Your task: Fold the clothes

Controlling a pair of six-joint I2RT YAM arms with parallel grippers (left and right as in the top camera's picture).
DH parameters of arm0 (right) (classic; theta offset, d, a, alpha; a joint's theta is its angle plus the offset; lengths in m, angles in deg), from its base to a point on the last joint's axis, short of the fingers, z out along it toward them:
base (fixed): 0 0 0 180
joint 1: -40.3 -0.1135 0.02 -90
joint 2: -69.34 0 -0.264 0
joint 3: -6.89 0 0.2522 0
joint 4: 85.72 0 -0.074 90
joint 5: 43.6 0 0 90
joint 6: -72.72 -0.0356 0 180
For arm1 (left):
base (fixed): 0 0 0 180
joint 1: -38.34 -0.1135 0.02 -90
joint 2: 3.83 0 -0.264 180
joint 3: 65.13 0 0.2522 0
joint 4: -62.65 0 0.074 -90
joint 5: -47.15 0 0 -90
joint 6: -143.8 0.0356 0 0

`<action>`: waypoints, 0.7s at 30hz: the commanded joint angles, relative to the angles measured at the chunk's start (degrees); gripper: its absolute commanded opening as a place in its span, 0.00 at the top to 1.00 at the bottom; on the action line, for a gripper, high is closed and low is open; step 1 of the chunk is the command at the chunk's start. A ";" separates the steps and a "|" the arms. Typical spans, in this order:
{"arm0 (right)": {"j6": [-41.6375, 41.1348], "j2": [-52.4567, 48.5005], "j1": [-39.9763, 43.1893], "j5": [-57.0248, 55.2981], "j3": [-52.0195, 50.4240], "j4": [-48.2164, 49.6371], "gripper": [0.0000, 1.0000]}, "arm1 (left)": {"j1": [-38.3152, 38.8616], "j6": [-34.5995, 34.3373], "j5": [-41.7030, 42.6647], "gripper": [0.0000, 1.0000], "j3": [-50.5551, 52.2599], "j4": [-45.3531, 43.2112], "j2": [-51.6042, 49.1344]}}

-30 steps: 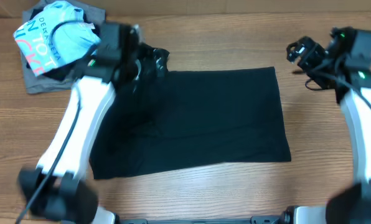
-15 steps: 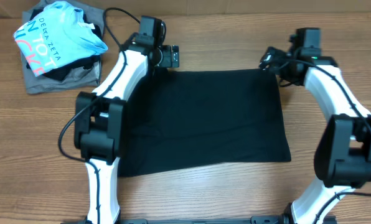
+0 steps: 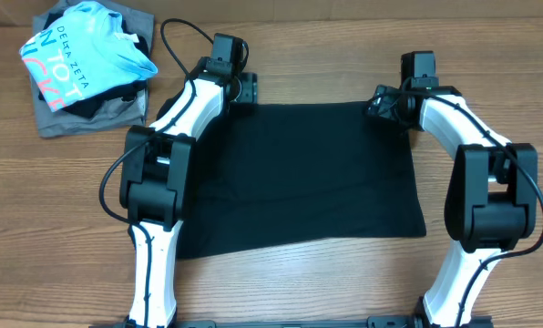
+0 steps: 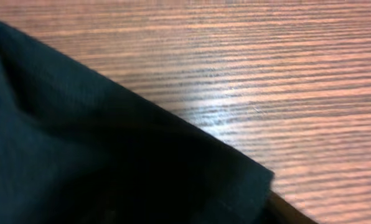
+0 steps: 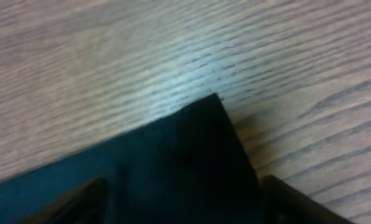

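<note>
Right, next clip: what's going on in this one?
Two robot arms are set at a black garment spread flat on the wooden table. The left pincer is at its far left corner and the right pincer at its far right corner. The right wrist view shows that corner lying between its open jaws. Neither corner looks lifted yet. A pile of other clothes sits at the table's far left.

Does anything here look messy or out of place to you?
Only the heap in the far left corner: a crumpled light-blue printed shirt lies bunched on a grey garment, unfolded. The black cloth lies flat on the wooden table, with nothing spilled or torn.
</note>
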 commanded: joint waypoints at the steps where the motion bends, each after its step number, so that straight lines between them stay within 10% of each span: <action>1: 0.00 -0.02 0.13 -1.01 1.51 0.96 0.37 | 0.15 0.63 -0.98 0.48 -1.16 -0.76 -2.32; 7: 0.22 -0.07 0.17 -1.22 1.46 3.98 0.39 | 0.15 0.61 -0.96 0.68 -1.18 -1.95 -2.32; 21: 0.42 -4.37 0.35 -3.61 1.46 7.48 0.44 | 0.15 0.63 -0.94 0.58 -1.18 -0.63 -2.32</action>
